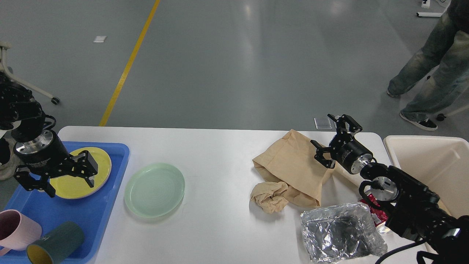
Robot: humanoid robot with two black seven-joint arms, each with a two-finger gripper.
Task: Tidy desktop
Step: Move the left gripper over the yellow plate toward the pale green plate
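Over the blue tray (110, 154) at 9 o'clock, left gripper (58, 178) hangs spread and empty above the yellow plate (100, 161); right gripper (335, 137) at 3 o'clock, splayed, grasping nothing, over the paper bag (289, 165) on the desktop (220, 146), which fills the foreground

A tray (106, 212) sits at the worktop's (220, 154) nine o'clock edge, holding a plate (78, 183) at its twelve o'clock end and two mugs at six: one (16, 231) upright, the other (55, 244) on its side just beside it. A second plate (154, 190) lies on the worktop at the tray's three o'clock. Toward three o'clock lie a paper bag (293, 167), a crumpled wad (270, 196) touching it, and a foil container (340, 233) at five. A bin (428, 161) stands beyond the three o'clock edge.
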